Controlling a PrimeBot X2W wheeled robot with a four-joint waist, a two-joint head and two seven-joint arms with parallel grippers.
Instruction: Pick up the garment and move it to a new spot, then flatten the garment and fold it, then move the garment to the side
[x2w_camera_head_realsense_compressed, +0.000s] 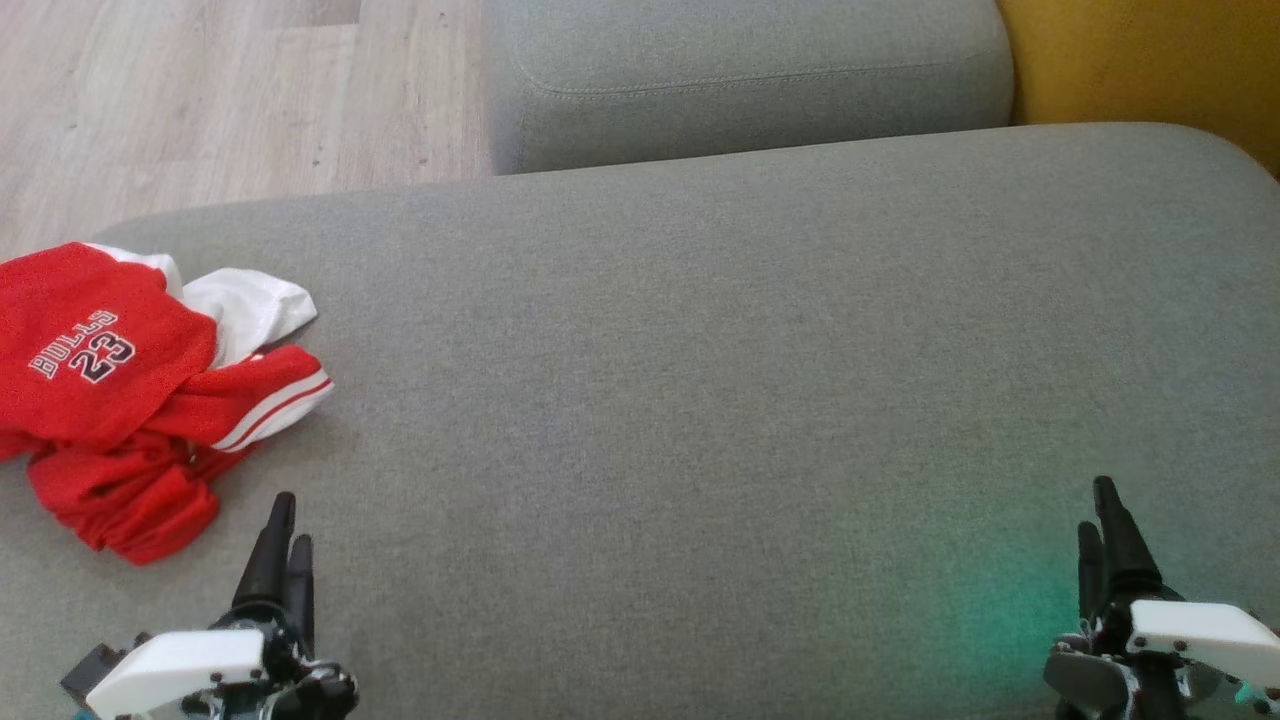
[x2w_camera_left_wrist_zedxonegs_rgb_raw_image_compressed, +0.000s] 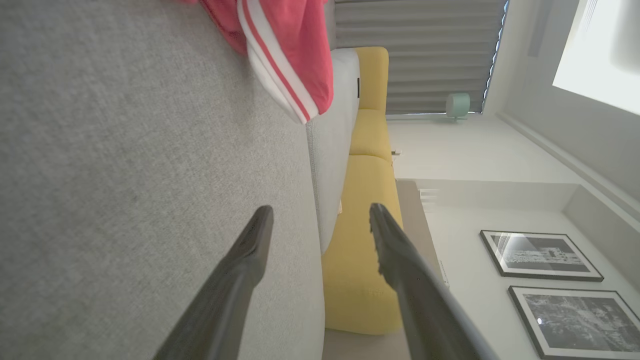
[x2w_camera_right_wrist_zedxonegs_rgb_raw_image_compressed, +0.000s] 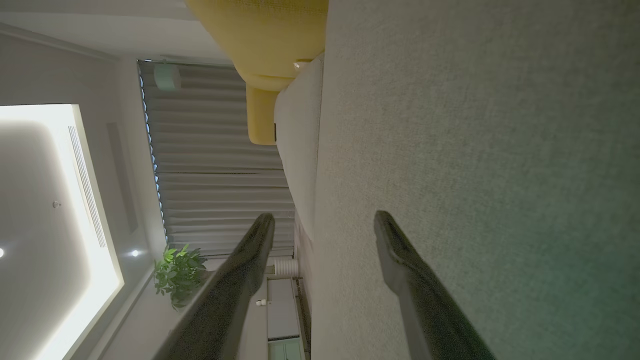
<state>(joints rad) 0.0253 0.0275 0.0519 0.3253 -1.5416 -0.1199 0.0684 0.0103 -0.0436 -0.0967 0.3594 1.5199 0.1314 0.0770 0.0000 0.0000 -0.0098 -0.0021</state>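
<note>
Garment, a red-and-white heap on sofa, near left tool; right tool well apart; each tool spread wide, empty.

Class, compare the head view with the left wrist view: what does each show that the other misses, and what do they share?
Head view, not left wrist: the pale wooden floor, the open right gripper, and the white 23 lettering on the crumpled red-and-white jersey garment. Left wrist, not head: two black-framed pictures on the wall and grey pleated curtains. Shared: that garment, the grey fabric sofa seat, the yellow cushion and the open left gripper.
</note>
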